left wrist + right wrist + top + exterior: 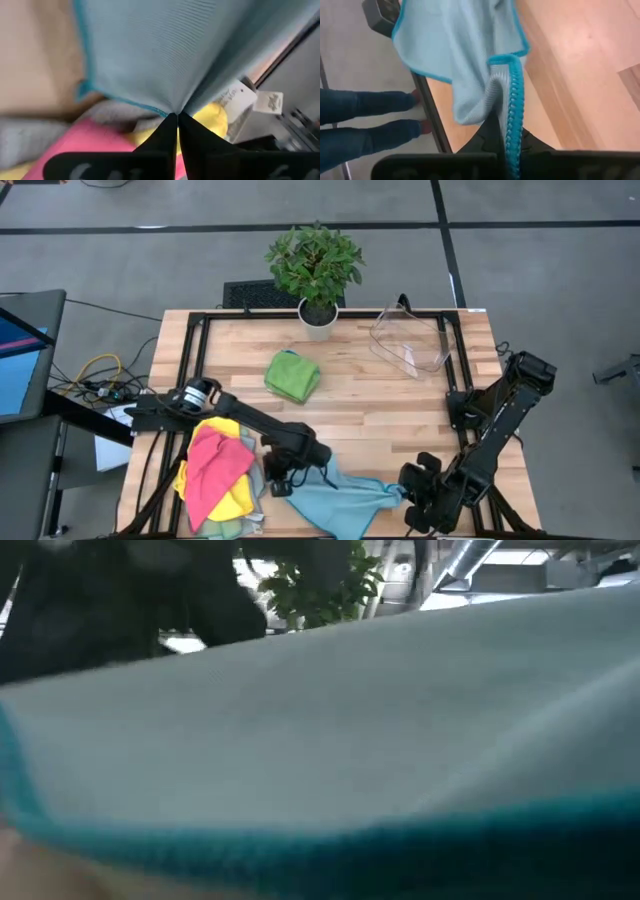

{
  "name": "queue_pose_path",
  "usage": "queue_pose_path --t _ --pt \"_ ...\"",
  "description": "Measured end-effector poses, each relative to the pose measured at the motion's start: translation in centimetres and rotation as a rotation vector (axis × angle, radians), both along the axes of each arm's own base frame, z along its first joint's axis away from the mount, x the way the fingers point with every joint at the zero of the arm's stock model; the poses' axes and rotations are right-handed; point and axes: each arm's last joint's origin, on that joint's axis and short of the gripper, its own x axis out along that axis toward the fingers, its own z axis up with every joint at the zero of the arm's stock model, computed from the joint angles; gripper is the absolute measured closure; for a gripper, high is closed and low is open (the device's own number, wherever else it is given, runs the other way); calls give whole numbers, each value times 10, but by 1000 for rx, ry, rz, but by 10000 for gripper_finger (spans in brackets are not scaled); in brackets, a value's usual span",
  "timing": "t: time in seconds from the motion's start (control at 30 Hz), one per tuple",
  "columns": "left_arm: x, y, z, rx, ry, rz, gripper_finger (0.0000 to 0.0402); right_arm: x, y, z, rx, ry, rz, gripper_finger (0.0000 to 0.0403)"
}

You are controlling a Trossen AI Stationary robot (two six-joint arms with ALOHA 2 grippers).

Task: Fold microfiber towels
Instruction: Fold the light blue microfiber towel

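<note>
A pale teal towel (340, 498) with a darker teal hem is spread between my two grippers at the table's near edge. In the low view the same towel (320, 730) fills the picture. My left gripper (283, 480) is shut on its left end and my right gripper (410, 495) on its right end. A pile of pink, yellow and other towels (215, 470) lies at the near left. A folded bright green towel (292, 375) rests flat at the table's middle. My left gripper pinches the teal towel at its hemmed edge (165, 111) between its two shut fingertips, slanting down from the table's left. Creases fan out from the pinch, so the cloth is drawn there. My right gripper pinches a bunched fold of the towel's hemmed edge (512, 100) between its fingers, slanting down. The hem runs back between the fingers. The rest of the cloth hangs beyond them past the table's near edge (432, 125).
A potted plant (315, 265) stands at the far edge. A clear plastic bin (410, 340) lies at the far right. A person's legs (365, 115) stand on the floor beside the table's near edge. Bare wood (370, 410) lies between the green towel and my grippers.
</note>
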Motion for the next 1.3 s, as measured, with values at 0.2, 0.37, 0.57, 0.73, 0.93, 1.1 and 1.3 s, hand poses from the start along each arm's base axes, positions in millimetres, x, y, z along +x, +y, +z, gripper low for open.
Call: queue_pose_path --t 0.2,0.37,0.57,0.73,0.93,1.1,1.3 --pt "-19 4 67 -28 -139 64 395 -7 6 0 14 -2 16 384" --pt "-31 13 115 1 -378 132 384 -18 13 0 44 10 -8 384" --pt "-48 27 152 79 -553 203 339 -35 22 -5 55 -2 -64 386" --pt "-49 41 166 331 -764 204 304 -44 23 -6 30 -36 -96 384" --pt "18 60 149 260 -1090 149 292 -46 23 -6 19 -31 -85 384" --pt "68 73 89 160 -1059 149 291 -45 24 -6 43 -28 -115 377" --pt "93 79 8 -14 -801 181 291 -45 24 -6 48 -26 -121 386"
